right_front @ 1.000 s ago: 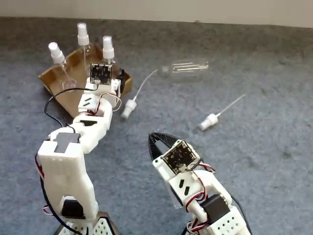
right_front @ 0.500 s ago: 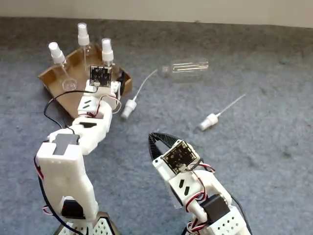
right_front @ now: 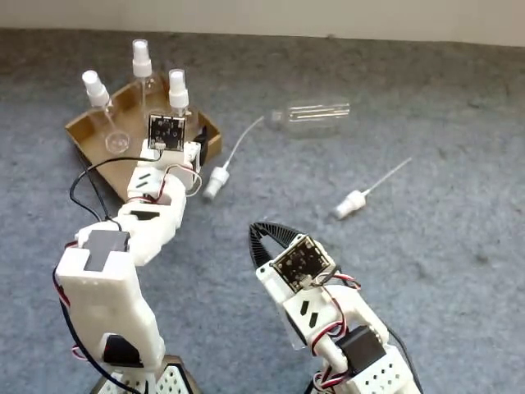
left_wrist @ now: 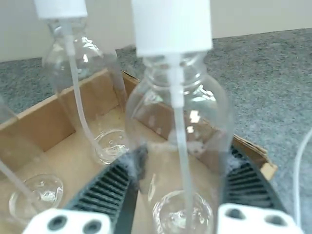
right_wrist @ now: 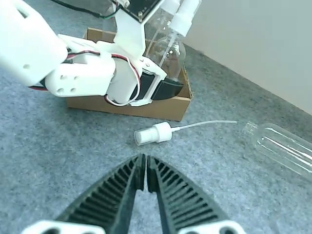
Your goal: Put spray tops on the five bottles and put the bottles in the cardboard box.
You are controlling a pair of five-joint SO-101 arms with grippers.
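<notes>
My left gripper (left_wrist: 179, 163) is shut on a clear bottle with a white spray top (left_wrist: 178, 117), held upright over the near right corner of the cardboard box (right_front: 89, 136). Two more capped bottles stand in the box, one (right_front: 96, 94) at the left and one (right_front: 142, 64) at the back. An uncapped bottle (right_front: 316, 112) lies on its side on the carpet to the right. Two loose spray tops lie on the carpet, one (right_front: 216, 181) beside the box and one (right_front: 353, 202) farther right. My right gripper (right_wrist: 145, 168) is shut and empty, low over the carpet short of the nearer spray top (right_wrist: 153, 134).
Grey carpet covers the table, with open room right of the box and around the lying bottle (right_wrist: 282, 146). The left arm (right_front: 148, 205) stretches along the box's near right side. A pale wall runs along the far edge.
The left arm has shifted the held bottle slightly toward the near side of the box. The right arm has not moved.
</notes>
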